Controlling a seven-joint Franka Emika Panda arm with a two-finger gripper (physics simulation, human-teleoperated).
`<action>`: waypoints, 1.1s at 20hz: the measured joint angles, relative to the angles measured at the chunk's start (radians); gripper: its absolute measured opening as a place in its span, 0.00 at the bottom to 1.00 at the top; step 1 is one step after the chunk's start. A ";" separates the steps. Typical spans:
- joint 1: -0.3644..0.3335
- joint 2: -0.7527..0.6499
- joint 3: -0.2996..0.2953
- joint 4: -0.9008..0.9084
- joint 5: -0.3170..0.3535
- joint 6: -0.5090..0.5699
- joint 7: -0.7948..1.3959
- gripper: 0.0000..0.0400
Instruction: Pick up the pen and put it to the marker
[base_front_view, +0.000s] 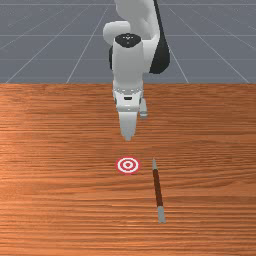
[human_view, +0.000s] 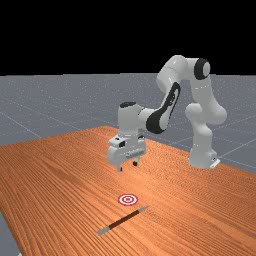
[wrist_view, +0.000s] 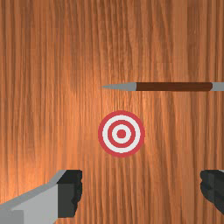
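Pen (base_front_view: 158, 187) lies flat on the table (base_front_view: 60, 200), near the red-and-white bullseye marker (base_front_view: 127, 165), and yeah, my pincer (human_view: 127, 166) hangs above the wood, spread wide, gripping nothing.

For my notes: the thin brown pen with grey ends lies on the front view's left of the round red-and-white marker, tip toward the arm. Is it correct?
Only the side is wrong: the front view shows the brown, grey-ended pen to the right of the round red-and-white marker.
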 joint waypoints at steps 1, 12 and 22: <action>0.000 0.000 0.000 0.000 0.000 0.000 0.000 0.62; 0.132 -0.029 -0.180 0.303 -0.023 -0.518 1.166 0.05; 0.169 0.062 -0.186 0.398 0.046 -0.485 1.457 0.00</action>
